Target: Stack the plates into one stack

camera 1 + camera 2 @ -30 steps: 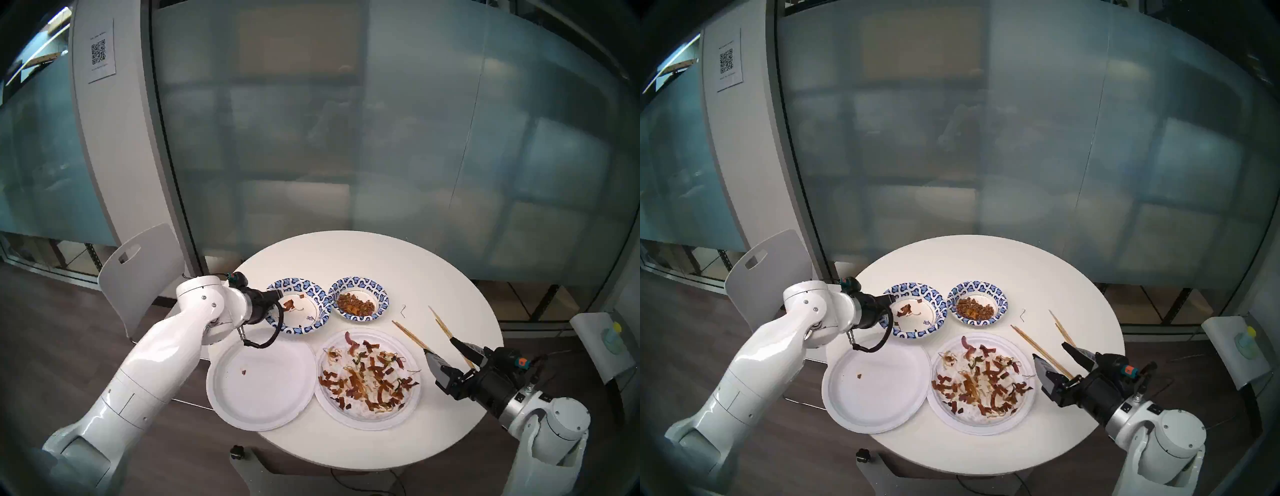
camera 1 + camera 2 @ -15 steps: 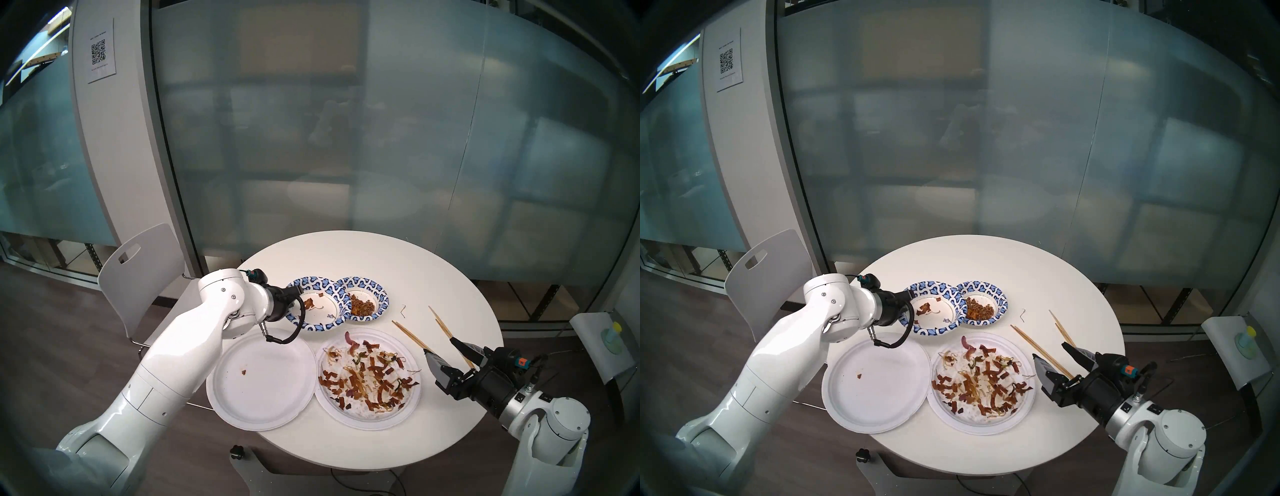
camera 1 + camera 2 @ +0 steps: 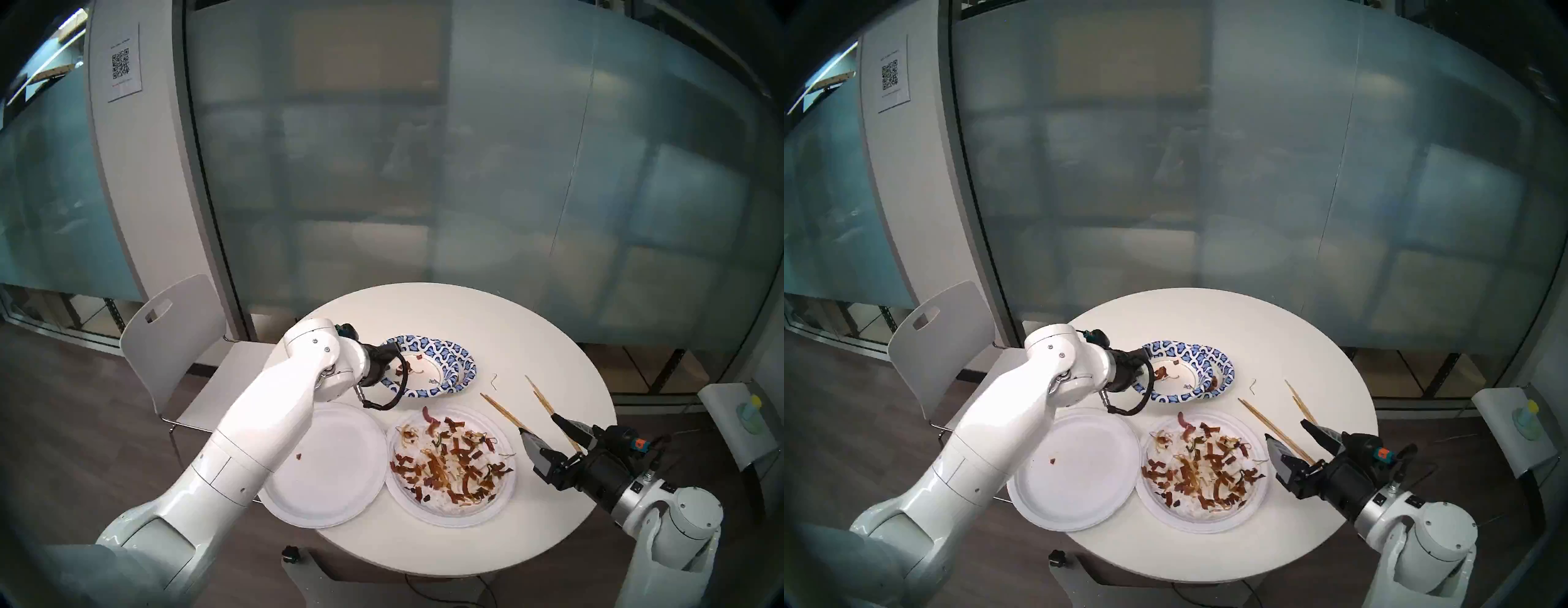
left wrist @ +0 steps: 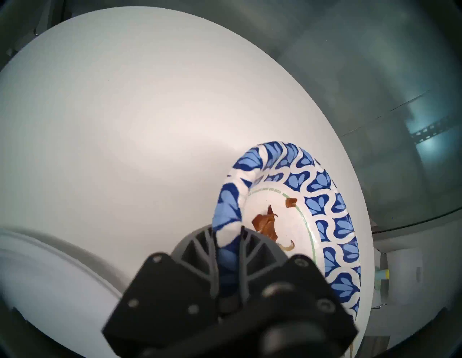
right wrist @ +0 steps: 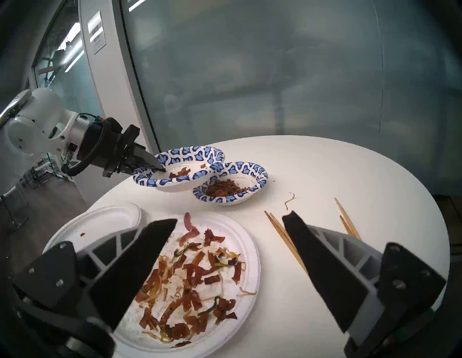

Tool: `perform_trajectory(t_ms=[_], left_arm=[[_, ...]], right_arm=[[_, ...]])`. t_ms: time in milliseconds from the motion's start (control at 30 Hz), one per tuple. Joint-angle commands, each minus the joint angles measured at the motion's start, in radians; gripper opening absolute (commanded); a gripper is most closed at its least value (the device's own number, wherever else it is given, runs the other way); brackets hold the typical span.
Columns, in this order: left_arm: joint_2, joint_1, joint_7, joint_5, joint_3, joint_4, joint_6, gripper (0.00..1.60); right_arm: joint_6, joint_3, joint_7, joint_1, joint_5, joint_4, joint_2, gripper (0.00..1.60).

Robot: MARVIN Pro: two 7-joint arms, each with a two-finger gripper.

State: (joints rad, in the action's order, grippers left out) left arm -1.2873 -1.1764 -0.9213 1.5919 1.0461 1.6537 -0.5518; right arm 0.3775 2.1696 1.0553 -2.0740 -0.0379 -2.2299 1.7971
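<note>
My left gripper (image 3: 396, 361) is shut on the near-left rim of a blue-patterned plate (image 3: 441, 352) and holds it lifted and slightly tilted. That plate carries a few brown scraps and overlaps the left part of a second blue-patterned plate (image 3: 469, 373), which holds brown food. The wrist view shows the fingers (image 4: 210, 250) pinching the patterned rim (image 4: 227, 207). Two large white plates lie nearer: a nearly bare one (image 3: 339, 475) on the left and one (image 3: 445, 516) strewn with food scraps. My right gripper (image 3: 538, 424) hovers open at the table's right, holding nothing.
Two pairs of wooden chopsticks (image 3: 505, 414) (image 3: 547, 401) lie on the round white table (image 3: 530, 339) just ahead of my right gripper. A small scrap (image 3: 493, 381) lies beside the patterned plates. A white chair (image 3: 178, 331) stands at the table's left.
My left arm has carried the held patterned plate to the right, from beside the food-filled patterned plate to overlapping it. The right arm has not moved.
</note>
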Motion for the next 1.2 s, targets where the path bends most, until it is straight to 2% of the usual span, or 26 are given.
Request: perform_trajectory(t_ms=[0,667,933,1167], left_arm=[[-0.056,0.049,-0.006,-0.026,-0.024,-0.003,0.026,0.0],[-0.188,0.129,-0.046,-0.091,-0.112,-0.148,0.116,0.0],[-0.211,0.143,-0.052,-0.109,-0.126,-0.193,0.146,0.0],[-0.202,0.161,-0.032,-0.112,-0.106,-0.224,0.161,0.0]], right_arm=[[-0.001,-0.002,-0.002,0.004,0.006,-0.017,-0.002,1.6],[-0.001,-0.002,-0.002,0.005,0.005,-0.017,-0.002,1.6],[-0.001,-0.002,-0.002,0.004,0.006,-0.017,-0.002,1.6],[-0.001,-0.002,-0.002,0.004,0.006,-0.017,-0.002,1.6]])
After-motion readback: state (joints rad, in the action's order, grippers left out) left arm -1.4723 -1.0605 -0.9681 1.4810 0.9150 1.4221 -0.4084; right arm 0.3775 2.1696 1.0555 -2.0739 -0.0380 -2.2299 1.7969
